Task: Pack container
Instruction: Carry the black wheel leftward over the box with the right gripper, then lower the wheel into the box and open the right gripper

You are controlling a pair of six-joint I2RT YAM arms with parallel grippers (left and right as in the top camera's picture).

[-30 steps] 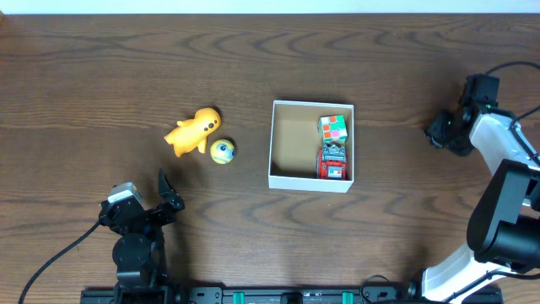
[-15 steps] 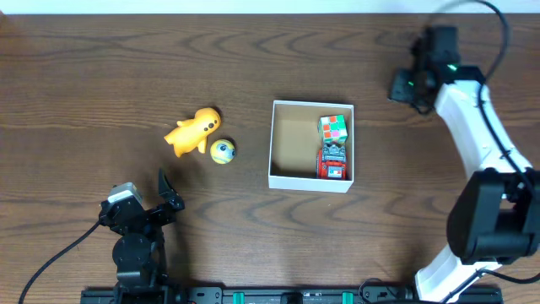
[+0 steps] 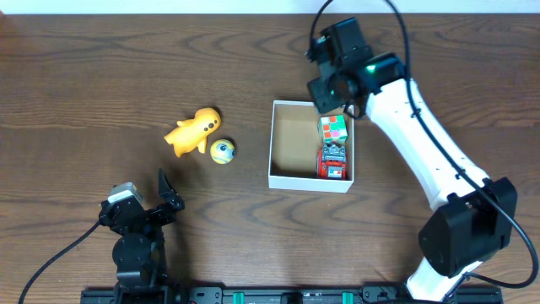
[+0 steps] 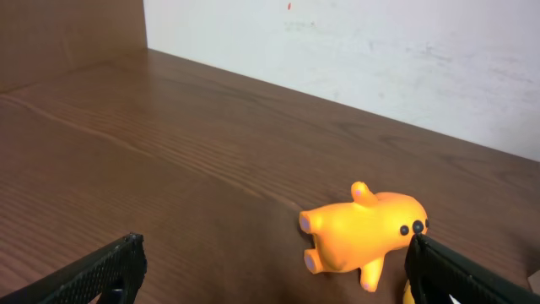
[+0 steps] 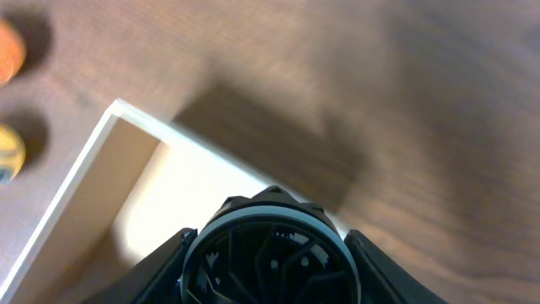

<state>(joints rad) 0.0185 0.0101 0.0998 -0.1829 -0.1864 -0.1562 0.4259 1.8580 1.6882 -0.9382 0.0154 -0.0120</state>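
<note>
The container (image 3: 308,182) sits mid-bench, with a cube (image 3: 333,128) and toy car (image 3: 332,160) along its right side and the left half bare. The right hand (image 3: 333,89) hangs over the far right corner, clasping a round dark thing (image 5: 266,245) with a pale rim. Let go here, it would likely strike the cube or the rim and roll off across the bench. That arm stretches far forward and inward, hand pointing down. The left hand (image 3: 169,191) rests near-left, spread wide and empty, facing the orange toy (image 3: 194,131).
</note>
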